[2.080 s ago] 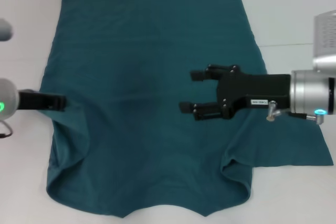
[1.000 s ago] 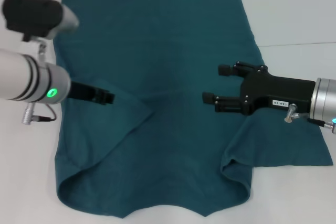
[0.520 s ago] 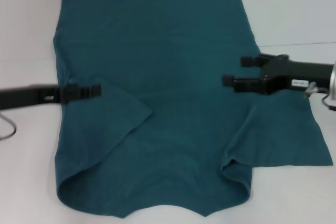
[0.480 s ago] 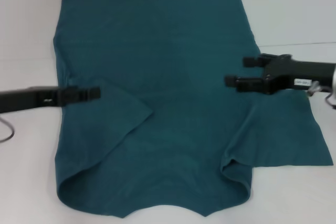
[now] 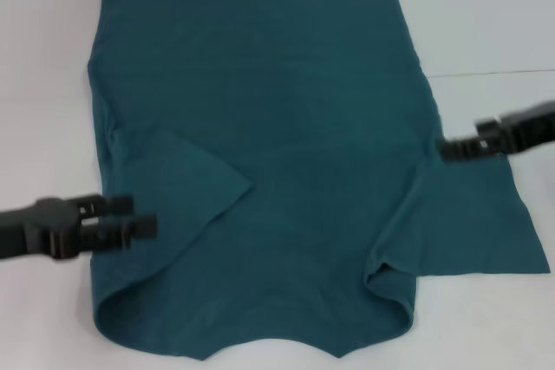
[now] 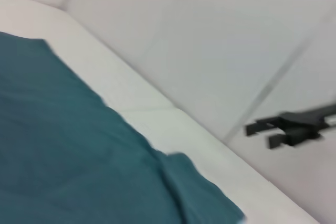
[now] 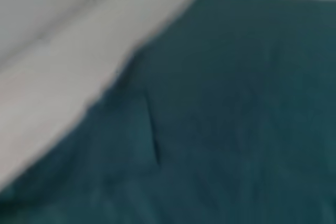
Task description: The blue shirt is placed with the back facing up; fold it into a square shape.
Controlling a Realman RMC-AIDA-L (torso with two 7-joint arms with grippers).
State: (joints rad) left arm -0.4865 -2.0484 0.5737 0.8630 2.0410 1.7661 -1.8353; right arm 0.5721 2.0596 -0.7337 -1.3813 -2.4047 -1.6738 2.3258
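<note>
Over blue shirt [image 5: 277,145] | left end effector [image 5: 139,218] retreated, wide gap | right end effector [image 5: 447,149] withdrawn, grip unclear

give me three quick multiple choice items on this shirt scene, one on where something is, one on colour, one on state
1. Where is the right claw?
A. at the shirt's right edge, above the spread sleeve
B. on the collar
C. at the hem

2. What colour is the shirt?
A. red
B. dark teal-blue
C. white

3. How does the left sleeve lie?
A. spread flat onto the table
B. cut off
C. folded in over the body

Answers:
1 A: the right claw sits at the right edge of the blue shirt.
2 B: the cloth is teal-blue against the pale table.
3 C: the left sleeve makes a pointed flap on the body, near the left claw.
</note>
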